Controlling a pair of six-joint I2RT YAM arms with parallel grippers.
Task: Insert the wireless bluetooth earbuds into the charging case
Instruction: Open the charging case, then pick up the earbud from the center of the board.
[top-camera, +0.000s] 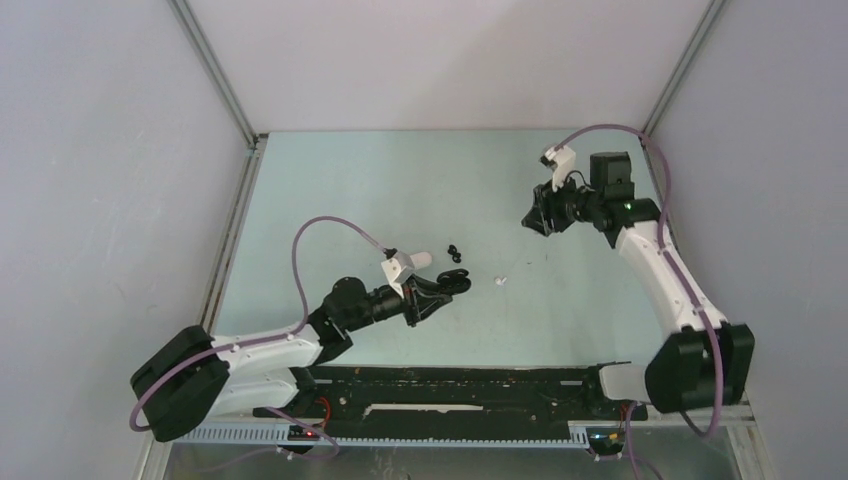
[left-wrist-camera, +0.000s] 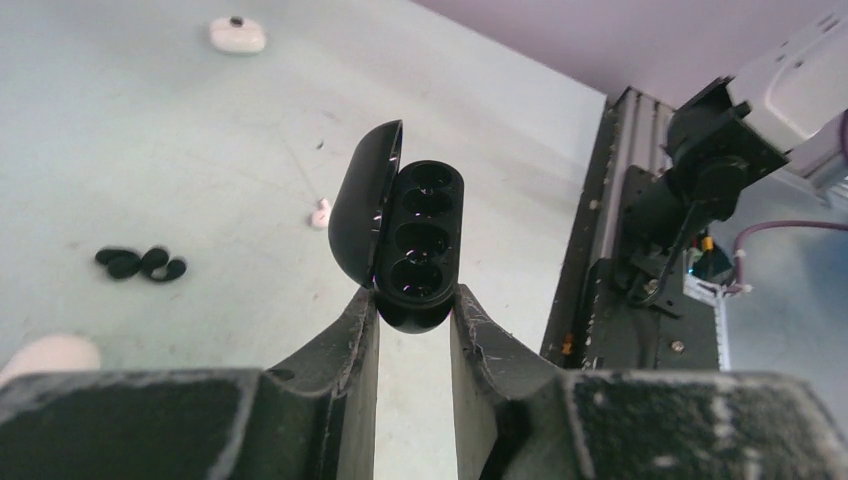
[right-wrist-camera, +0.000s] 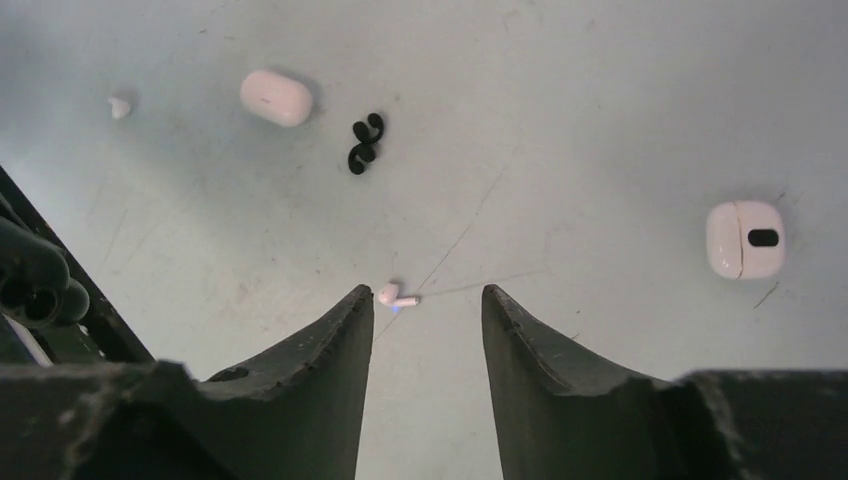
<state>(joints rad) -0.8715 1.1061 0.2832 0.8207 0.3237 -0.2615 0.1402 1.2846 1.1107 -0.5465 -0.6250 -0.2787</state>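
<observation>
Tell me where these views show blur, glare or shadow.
Left wrist: the open black charging case is sharp, its lid glinting; the white blob at lower left is blurred. Right wrist: own jaws dark, the white earbud crisp. Top external: even light, faint shadows.

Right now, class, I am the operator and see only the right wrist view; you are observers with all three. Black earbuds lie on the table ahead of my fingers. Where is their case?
Observer: The left gripper clamps the black charging case between its fingers.
Operator: Is it ready to be filled?
Observer: Yes: its lid is swung open, and the wells look empty.
Operator: Which gripper is nearer the earbuds?
Observer: From above, the black earbuds lie closer to the left gripper than to the right gripper.
</observation>
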